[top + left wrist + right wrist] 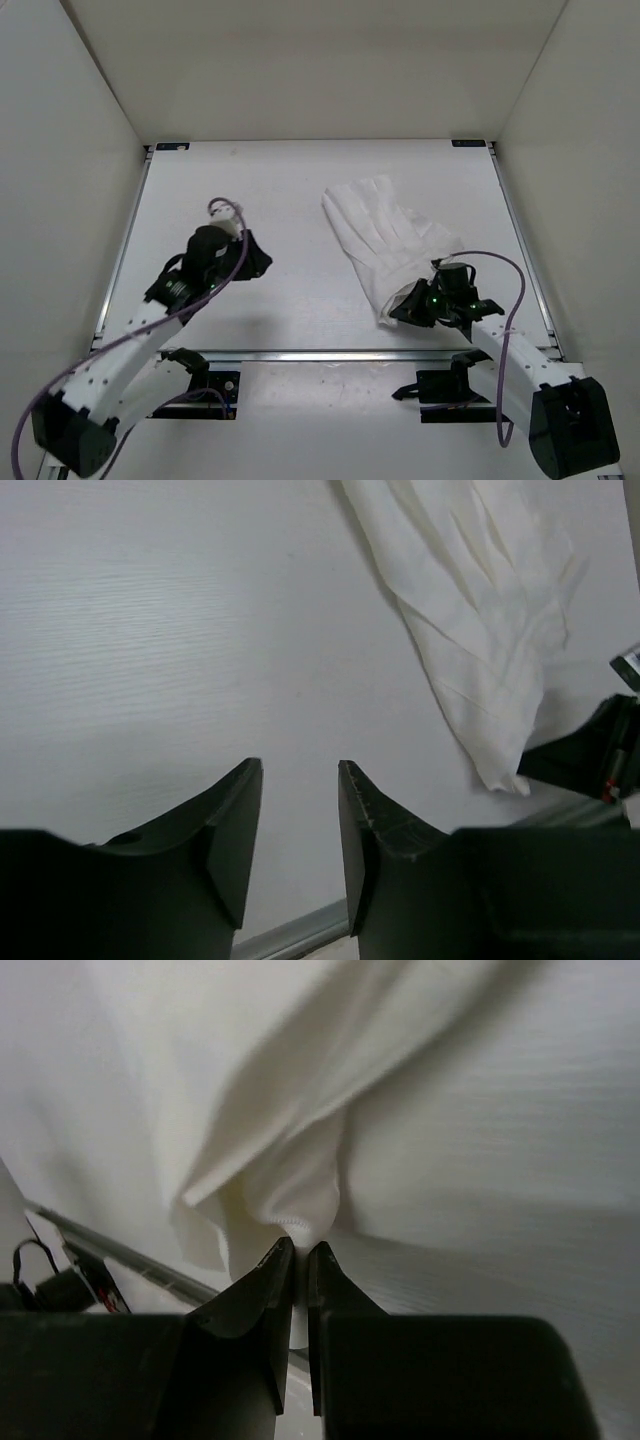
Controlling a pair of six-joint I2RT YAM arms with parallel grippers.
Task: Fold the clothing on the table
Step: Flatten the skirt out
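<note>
The white clothing [385, 235] lies bunched in a long creased strip on the right half of the table [270, 180], running from mid-table toward the near right. My right gripper [418, 302] is at its near end, shut on a stitched hem of the clothing [300, 1110] that bulges out just past the fingertips of the right gripper [301, 1250]. My left gripper [256, 262] hovers over bare table to the left, well apart from the fabric. In the left wrist view the left gripper [300, 770] stands open with nothing between its fingers, and the clothing [480, 630] lies at the upper right.
A metal rail [330, 352] runs along the table's near edge, close to both grippers. White enclosure walls [60, 150] stand on the left, right and back. A purple cable [500, 265] loops off the right arm.
</note>
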